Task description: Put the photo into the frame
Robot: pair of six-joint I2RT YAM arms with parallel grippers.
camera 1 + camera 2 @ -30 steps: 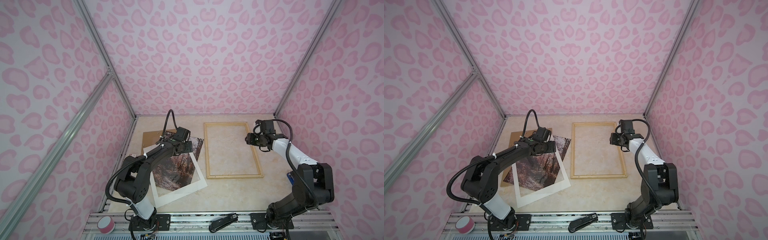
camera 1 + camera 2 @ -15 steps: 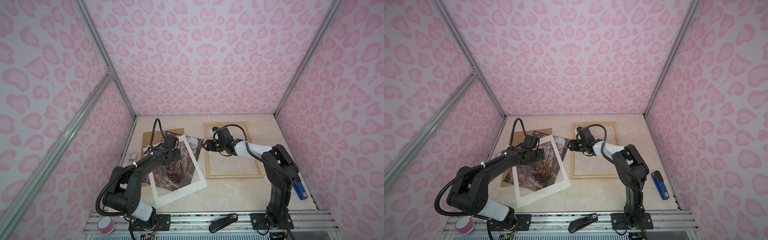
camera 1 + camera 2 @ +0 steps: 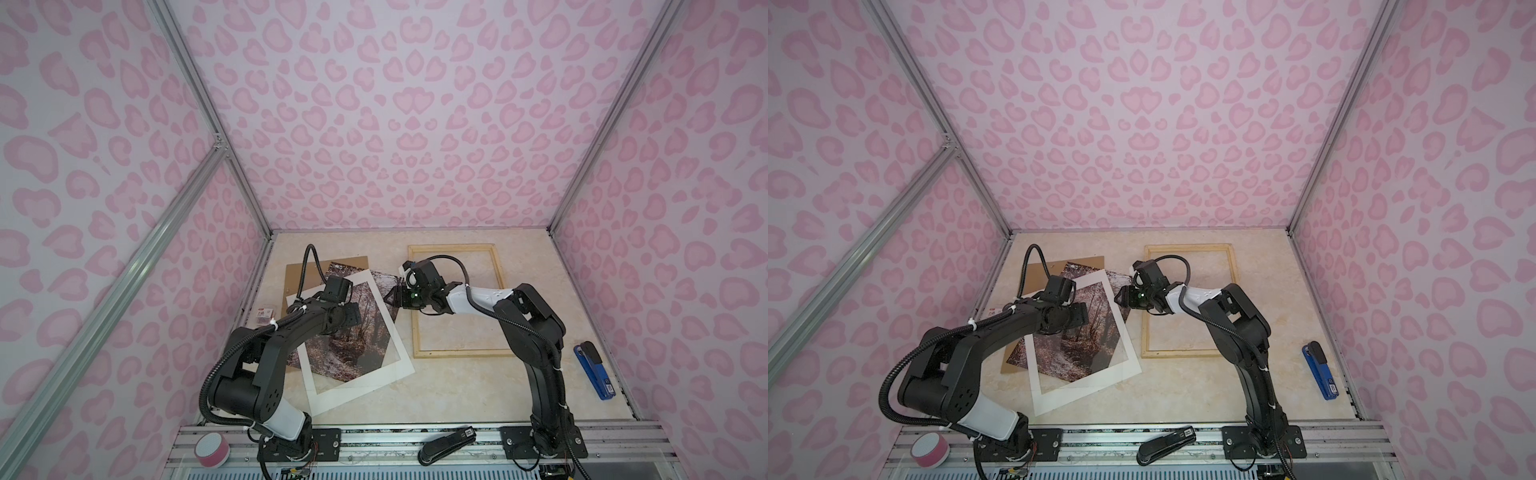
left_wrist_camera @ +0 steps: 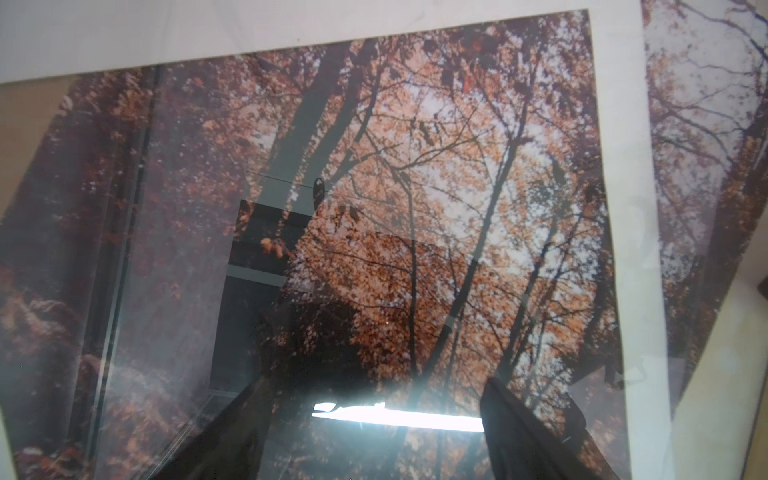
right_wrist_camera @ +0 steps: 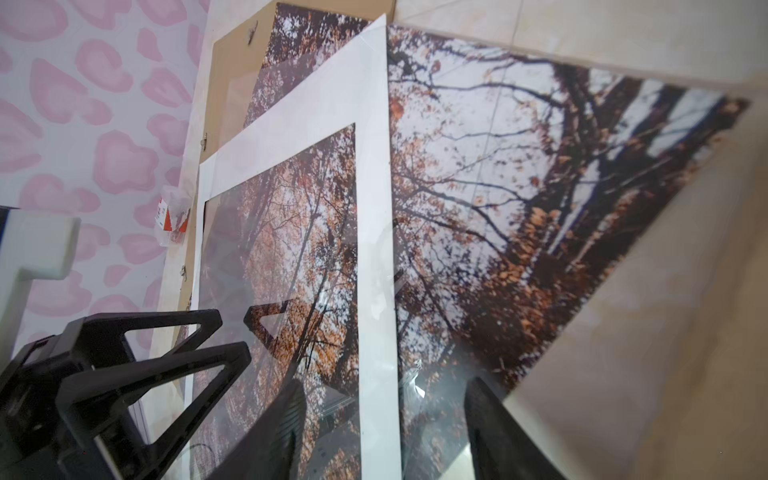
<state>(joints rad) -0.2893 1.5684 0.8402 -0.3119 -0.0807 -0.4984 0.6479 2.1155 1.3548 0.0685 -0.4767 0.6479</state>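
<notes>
Looking for the large rectangular paper photo [image 3: 362, 353] of brown-orange autumn trees?

Lying flat and face up on the left half of the pale marbled tabletop [image 3: 478, 390], askew. Resting partly on the flat brown rectangular backing board [image 3: 299, 277], beneath the white rectangular card mat [image 3: 357, 395] with the cut-out window.

Anything over that mat?

Seemingly a clear glossy pane [image 4: 395, 417], told only by glare and reflections in both wrist views.

And the large rectangular frame [image 3: 459, 354] of thin pale wood strips?

Flat on the table just right of the photo, showing bare tabletop inside, with the photo wholly outside it. Close to the photo's far right corner with its left strip; touching or apart, impossible to tell.

Turning to the left gripper [image 3: 353, 322]?

Poised over the mat's window, above the photo's treetops, with both fingers [image 4: 528, 440] spread wide, clasping nothing.

And the right gripper [image 3: 388, 297]?

Reaching across the frame's left strip towards the photo's right corner. Seen from the right wrist with fingers [image 5: 507, 449] standing well apart, astride the mat's outer border and the photo's uncovered strip, gripping neither. Pressing on the paper or hovering above: cannot tell.

Anything else lying about?

Beside the right wall, a blue plastic stapler [image 3: 592, 372]; on the near aluminium rail [image 3: 374, 434], a black stapler [image 3: 446, 442] and a short pink cylinder with a white top [image 3: 212, 449].
</notes>
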